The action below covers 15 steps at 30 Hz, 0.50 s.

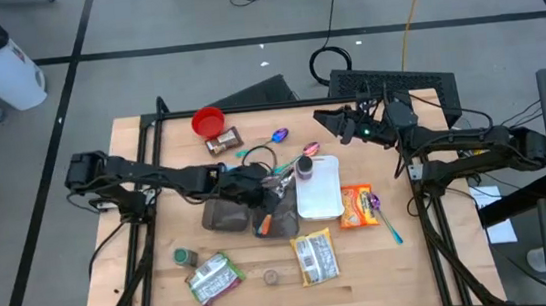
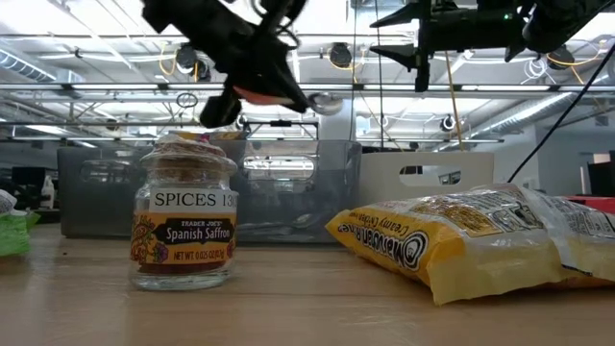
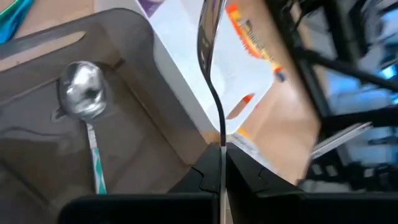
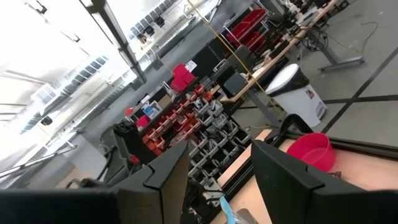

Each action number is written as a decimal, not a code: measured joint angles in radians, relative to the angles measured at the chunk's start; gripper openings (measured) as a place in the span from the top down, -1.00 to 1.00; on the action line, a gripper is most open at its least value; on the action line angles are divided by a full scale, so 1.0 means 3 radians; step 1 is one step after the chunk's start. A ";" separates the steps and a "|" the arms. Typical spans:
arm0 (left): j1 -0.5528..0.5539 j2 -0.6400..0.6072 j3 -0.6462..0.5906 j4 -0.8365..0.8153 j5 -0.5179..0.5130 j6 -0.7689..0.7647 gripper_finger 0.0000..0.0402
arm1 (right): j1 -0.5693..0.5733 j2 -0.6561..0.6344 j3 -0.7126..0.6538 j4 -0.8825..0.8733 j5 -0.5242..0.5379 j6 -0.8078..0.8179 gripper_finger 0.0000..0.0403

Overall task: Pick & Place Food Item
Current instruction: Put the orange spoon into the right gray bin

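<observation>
My left gripper (image 1: 274,180) hovers over the table's middle, above the edge between a grey bin (image 1: 221,216) and a white tray (image 1: 319,194). It is shut on a thin metal spoon (image 3: 210,68), seen edge-on in the left wrist view. Another spoon (image 3: 81,93) lies flat in the grey bin (image 3: 137,124). Food packets lie around: a yellow bag (image 1: 314,255), a green bag (image 1: 213,278) and an orange bag (image 1: 358,206). My right gripper (image 1: 332,122) waits raised at the far right, open, with nothing between its fingers (image 4: 168,180). My left gripper pinches the metal spoon's handle (image 3: 221,138) between its two fingers. The fingers slant downward from the table's left and lie along the spoon. The spoon sticks out ahead of the fingertips, bowl end (image 2: 323,101) away from them, lifted clear of bin and tray.
A saffron spice jar (image 2: 183,226) stands near the front edge, with another small jar (image 1: 184,255) to its left. A red bowl (image 1: 208,121), a brown packet (image 1: 224,140) and loose spoons (image 1: 279,134) lie at the far side. A spoon (image 1: 388,224) lies beside the orange bag.
</observation>
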State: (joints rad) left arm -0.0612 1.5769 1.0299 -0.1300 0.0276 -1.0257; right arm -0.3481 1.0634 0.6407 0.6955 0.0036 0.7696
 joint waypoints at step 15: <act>0.0057 0.0575 0.0743 -0.0870 0.0101 0.0208 0.97 | 0.0001 0.0002 0.0000 -0.0026 -0.0020 0.0050 0.17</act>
State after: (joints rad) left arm -0.0442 1.7495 1.2530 -0.3910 0.0579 -0.9632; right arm -0.3477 1.0641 0.6407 0.6876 -0.0025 0.7845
